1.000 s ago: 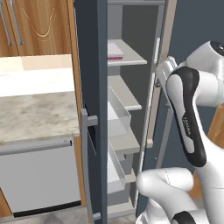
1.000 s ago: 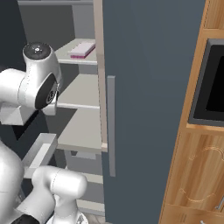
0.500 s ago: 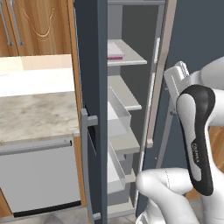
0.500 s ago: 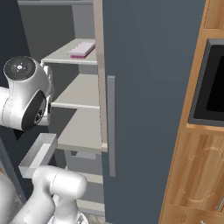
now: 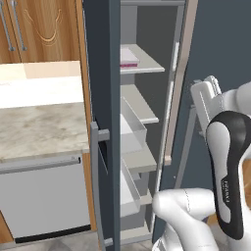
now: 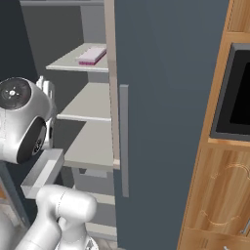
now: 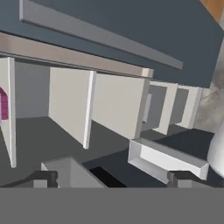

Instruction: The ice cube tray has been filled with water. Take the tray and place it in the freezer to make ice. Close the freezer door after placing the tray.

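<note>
- A marbled counter (image 5: 34, 127) and a light grey dishwasher front (image 5: 44, 201) sit to the left of the freezer (image 6: 166, 97).
- The freezer door (image 5: 103, 98), dark slate with a grey bar handle (image 5: 95, 181), stands open edge-on, between the counter and the white shelves (image 5: 142, 105).
- The ice cube tray (image 6: 92, 55), pale on top with a magenta edge, lies flat on an upper shelf.
- No writing is legible.
- The hand (image 7: 111, 178) is spread wide, grasping nothing, facing the shelves.
- A black built-in oven (image 6: 237, 93) stands in wood cabinetry at the right.
</note>
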{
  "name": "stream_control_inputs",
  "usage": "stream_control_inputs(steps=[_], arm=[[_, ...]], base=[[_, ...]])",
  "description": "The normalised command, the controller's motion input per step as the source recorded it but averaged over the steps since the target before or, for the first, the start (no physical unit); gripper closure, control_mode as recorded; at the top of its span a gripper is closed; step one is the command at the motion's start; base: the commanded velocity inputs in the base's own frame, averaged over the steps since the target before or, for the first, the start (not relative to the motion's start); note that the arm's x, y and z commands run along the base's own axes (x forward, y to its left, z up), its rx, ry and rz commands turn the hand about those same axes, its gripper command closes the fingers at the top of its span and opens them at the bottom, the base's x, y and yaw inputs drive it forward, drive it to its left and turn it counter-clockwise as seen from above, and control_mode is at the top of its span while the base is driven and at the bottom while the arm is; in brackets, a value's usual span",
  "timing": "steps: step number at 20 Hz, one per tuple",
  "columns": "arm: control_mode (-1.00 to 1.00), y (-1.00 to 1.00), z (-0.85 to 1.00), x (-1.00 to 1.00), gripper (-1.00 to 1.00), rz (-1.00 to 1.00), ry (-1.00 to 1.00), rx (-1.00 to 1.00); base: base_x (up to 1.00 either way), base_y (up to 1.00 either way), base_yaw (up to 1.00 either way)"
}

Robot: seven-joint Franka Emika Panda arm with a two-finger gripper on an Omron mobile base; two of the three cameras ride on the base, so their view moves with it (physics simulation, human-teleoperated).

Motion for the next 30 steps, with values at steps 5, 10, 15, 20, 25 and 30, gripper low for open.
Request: stream_control_inputs(steps=[5, 10, 15, 20, 25, 30], arm=[[1.0, 0.0, 0.0, 0.0, -1.0, 0.0, 0.0, 0.0], [1.0, 0.0, 0.0, 0.0, -1.0, 0.0, 0.0, 0.0], [1.0, 0.0, 0.0, 0.0, -1.0, 0.0, 0.0, 0.0], [1.0, 0.0, 0.0, 0.0, -1.0, 0.0, 0.0, 0.0], [-1.0, 0.04, 0.0, 0.0, -1.0, 0.0, 0.0, 0.0], [-1.0, 0.0, 0.0, 0.0, -1.0, 0.0, 0.0, 0.0]], base=[[-0.49, -0.01, 0.0], [-0.75, 0.0, 0.0], [-0.58, 0.02, 0.0], [-0.19, 0.12, 0.0], [0.0, 0.04, 0.0], [0.0, 0.0, 0.0]])
